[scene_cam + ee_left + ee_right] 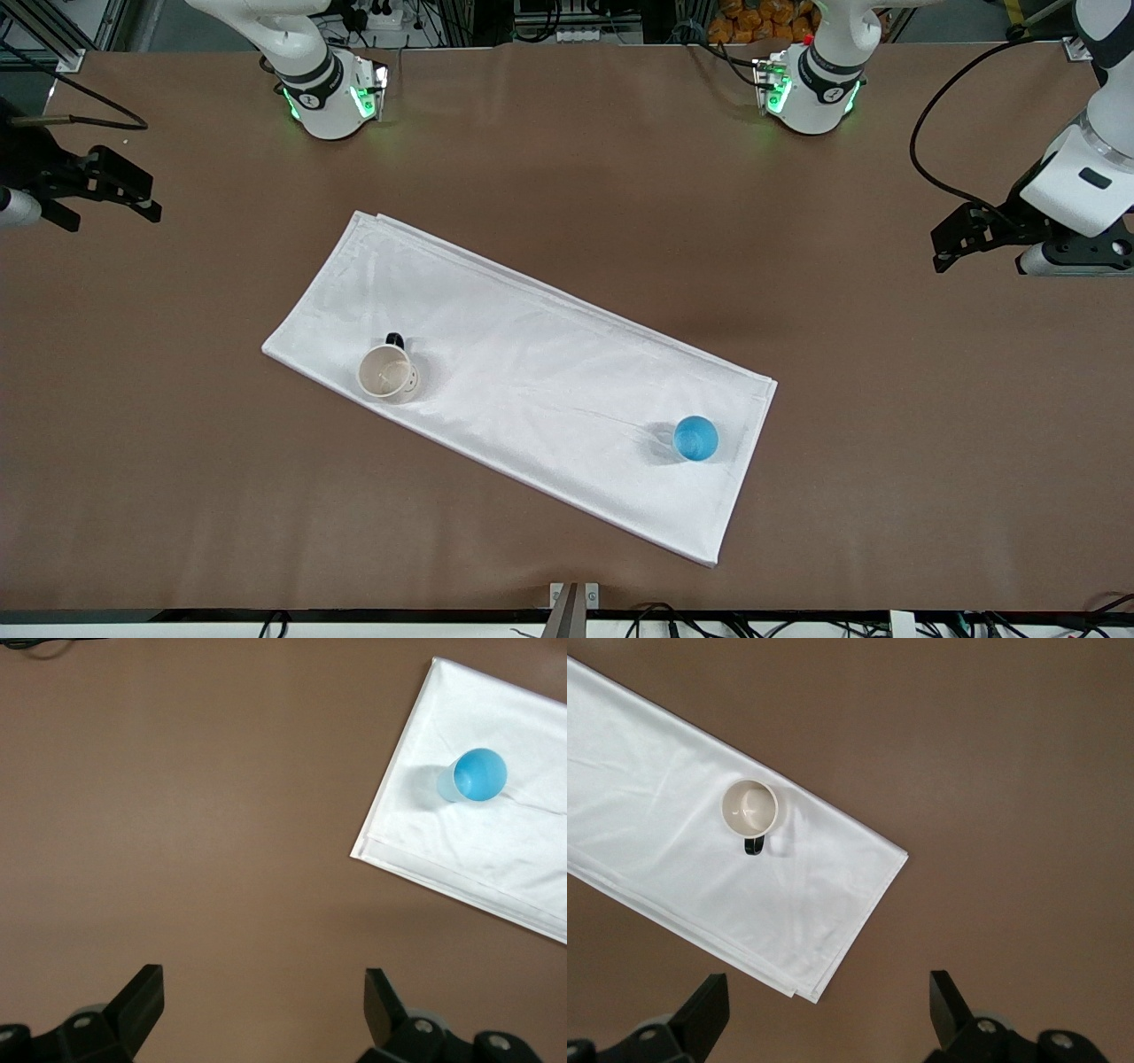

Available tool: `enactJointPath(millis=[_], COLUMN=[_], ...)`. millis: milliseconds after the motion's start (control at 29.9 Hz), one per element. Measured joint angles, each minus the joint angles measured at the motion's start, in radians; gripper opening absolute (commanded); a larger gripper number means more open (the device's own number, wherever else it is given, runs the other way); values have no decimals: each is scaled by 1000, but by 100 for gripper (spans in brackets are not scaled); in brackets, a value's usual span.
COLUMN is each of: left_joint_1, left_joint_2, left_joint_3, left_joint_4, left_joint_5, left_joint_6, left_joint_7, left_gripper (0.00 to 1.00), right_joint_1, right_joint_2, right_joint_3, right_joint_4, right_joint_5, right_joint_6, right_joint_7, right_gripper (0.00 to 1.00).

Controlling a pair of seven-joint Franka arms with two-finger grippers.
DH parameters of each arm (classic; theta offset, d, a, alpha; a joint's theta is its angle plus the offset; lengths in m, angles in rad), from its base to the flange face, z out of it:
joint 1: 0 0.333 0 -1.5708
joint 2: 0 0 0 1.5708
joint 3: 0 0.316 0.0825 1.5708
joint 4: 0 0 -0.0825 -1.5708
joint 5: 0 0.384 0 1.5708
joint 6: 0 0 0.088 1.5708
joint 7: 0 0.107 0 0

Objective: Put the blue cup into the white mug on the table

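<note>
The blue cup [695, 439] stands upright on the white cloth, near the cloth's end toward the left arm's end of the table; it also shows in the left wrist view [479, 775]. The white mug [387, 372] stands upright and empty on the cloth's end toward the right arm, its black handle pointing away from the front camera; it also shows in the right wrist view [750, 808]. My left gripper [941, 250] [263, 992] is open and empty over the bare brown table [567, 151]. My right gripper [149, 199] [828, 997] is open and empty over bare table at its end.
The white rectangular cloth [532, 372] lies slantwise across the middle of the table, also in both wrist views [496, 859] [673, 877]. The arm bases [332, 89] [811, 84] stand along the table's edge farthest from the front camera. A small bracket [574, 598] sits at the nearest edge.
</note>
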Motion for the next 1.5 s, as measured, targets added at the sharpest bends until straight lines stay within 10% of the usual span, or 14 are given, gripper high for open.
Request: enactJointPath(millis=[1036,1505], left_joint_1=[-2,-10], left_joint_2=[128,218], left_joint_3=[-2,-3], left_joint_4=[20,41], left_joint_5=[-2,-7], left_joint_6=[72,103], left_joint_7=[-3,-60], left_gripper=[100,100], right_joint_1=[5,15], right_joint_2=[4,100], right_joint_3=[1,62], right_joint_4=[-5,-245], right_joint_5=[0,1], right_joint_6=[4,272], right_joint_7=[0,90], right_gripper=[100,100])
